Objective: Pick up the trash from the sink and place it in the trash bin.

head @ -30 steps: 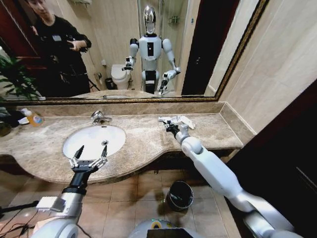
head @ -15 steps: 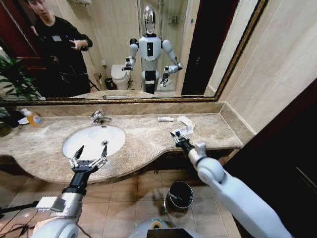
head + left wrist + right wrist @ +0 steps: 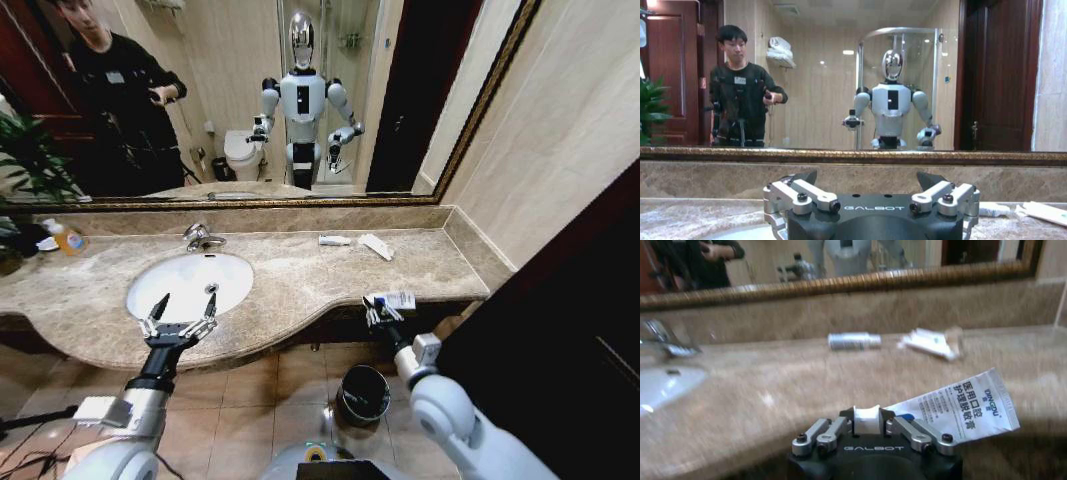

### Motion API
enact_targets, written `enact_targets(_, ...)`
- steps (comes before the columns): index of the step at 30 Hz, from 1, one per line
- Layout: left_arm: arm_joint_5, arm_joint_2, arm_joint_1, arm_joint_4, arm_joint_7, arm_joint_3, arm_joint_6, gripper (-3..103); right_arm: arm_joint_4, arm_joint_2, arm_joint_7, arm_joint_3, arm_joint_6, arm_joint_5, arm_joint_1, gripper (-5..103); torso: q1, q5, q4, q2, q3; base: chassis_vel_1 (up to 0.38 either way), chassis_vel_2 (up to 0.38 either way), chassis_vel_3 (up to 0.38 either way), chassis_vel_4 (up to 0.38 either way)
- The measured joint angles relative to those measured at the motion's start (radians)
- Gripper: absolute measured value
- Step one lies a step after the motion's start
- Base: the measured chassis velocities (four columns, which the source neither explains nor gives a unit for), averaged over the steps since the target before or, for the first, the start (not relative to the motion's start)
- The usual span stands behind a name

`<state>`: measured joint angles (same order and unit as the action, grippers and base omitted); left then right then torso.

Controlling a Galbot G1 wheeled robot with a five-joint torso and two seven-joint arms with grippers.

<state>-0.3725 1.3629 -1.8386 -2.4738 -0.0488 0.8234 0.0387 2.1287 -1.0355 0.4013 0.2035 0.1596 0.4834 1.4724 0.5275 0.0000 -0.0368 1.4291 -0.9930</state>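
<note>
The right gripper (image 3: pixel 375 312) clenches a white tube (image 3: pixel 953 407) at the surface's (image 3: pixel 300 275) front edge; the left gripper (image 3: pixel 180 312) hovers released over the sink (image 3: pixel 235 275).

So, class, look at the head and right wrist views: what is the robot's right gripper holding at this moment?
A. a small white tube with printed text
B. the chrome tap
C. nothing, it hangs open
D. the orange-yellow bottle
A: the right gripper is shut on the white tube, at the front edge of the countertop above the trash bin; the left gripper hovers open over the sink.
</note>
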Motion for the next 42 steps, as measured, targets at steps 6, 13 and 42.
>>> enact_targets(6,0.000,0.000,0.000,0.000,0.000,0.000,0.000,100,-0.225,-0.063,-0.169,0.003,-0.163,-0.107,0.004,21,0.000,0.0000,-0.0001,0.000,0.000,0.000,0.000,0.000,0.000)
enact_targets(13,0.000,0.000,0.000,0.000,0.000,0.000,0.000,100,-0.529,-0.121,-0.298,0.000,-0.276,-0.145,-0.033,21,0.000,0.0000,-0.0001,0.000,0.000,0.000,0.000,0.000,0.000)
enact_targets(42,0.000,0.000,0.000,0.000,0.000,0.000,0.000,100,-1.594,-0.366,-0.363,-0.046,-0.670,-0.402,-0.426,21,0.000,-0.0001,-0.0001,0.000,0.000,0.000,0.000,0.000,0.000)
